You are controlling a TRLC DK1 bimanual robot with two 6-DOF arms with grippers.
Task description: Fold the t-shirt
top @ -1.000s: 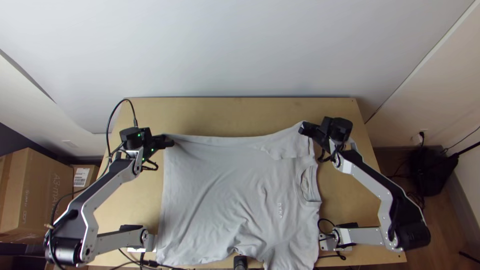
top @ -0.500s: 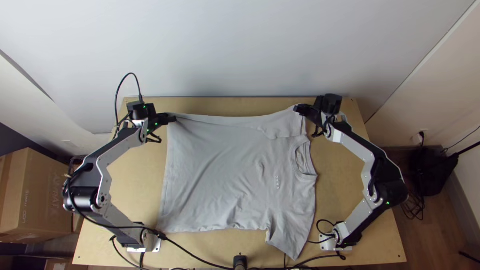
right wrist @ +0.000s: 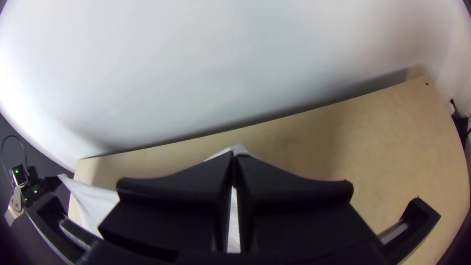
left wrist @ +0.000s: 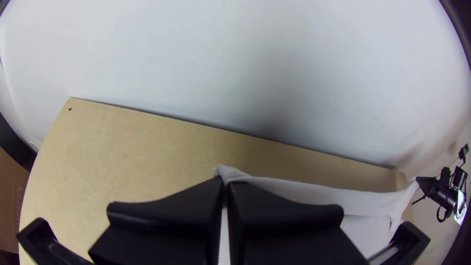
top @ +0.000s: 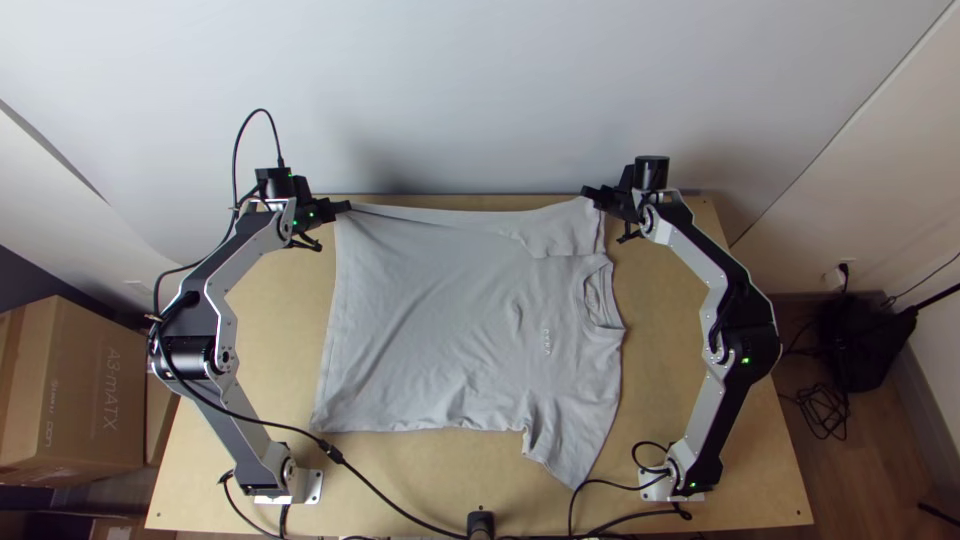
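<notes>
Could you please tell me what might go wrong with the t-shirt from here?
The black left gripper and black right gripper each pinch only a small bit of the light grey fabric t-shirt, so either might slip off. Both look close to the flat white wall, so moving farther out could bump it. Wrinkles on the shirt may end up folded in.

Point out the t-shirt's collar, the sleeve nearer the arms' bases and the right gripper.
Collar (top: 600, 302): top view, inside the neck opening.
Sleeve (top: 573, 445): top view, middle of its fabric.
Right gripper (right wrist: 233, 155): right wrist view, midway between its fingertips.
</notes>
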